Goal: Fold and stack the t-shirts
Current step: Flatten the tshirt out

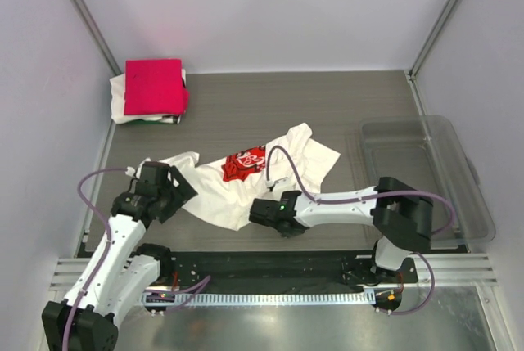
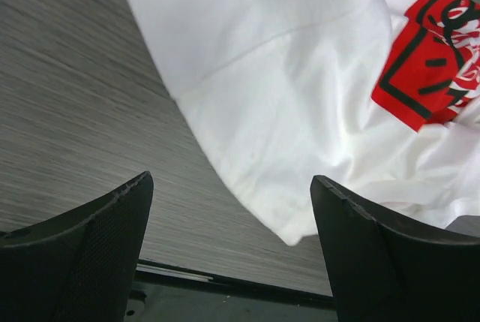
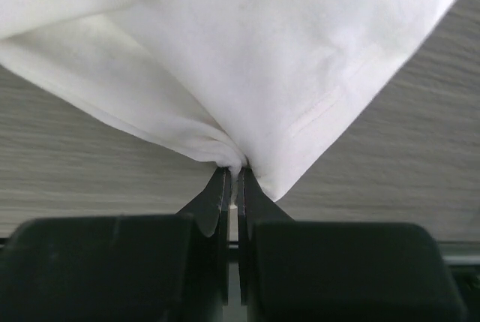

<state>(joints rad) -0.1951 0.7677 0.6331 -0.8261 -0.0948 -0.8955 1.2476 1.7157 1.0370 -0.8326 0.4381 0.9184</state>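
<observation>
Two grippers work at the near side of the table [image 1: 246, 105], both on the same garment. Right gripper [image 3: 232, 173]: jaws pressed together on a bunched fold of white cloth at the near edge of the printed white t-shirt [image 1: 214, 191]. In the right wrist view the fabric gathers into a tight pucker at the fingertips and fans out beyond them, with a stitched hem line on the right-hand flap. Left gripper [image 2: 231, 181]: jaws spread wide, nothing between them. A rounded corner of the same shirt lies flat on the table just ahead of the fingers, not touching them as far as the left wrist view shows. Shirt condition: unfolded and crumpled, lying diagonally across the middle of the table from near left to far right, with soft creases throughout. Red square print [image 1: 244, 164] faces up, partly buckled by a fold, with black lines and white markings on the red. To the right, apart from the shirt, a clear plastic tub [image 1: 409, 155] sits along the table's right edge. Far left corner: crimson t-shirt [image 1: 153, 87] folded into a neat square, resting on a second white t-shirt [image 1: 121, 112] whose edges show at the left and near sides.
</observation>
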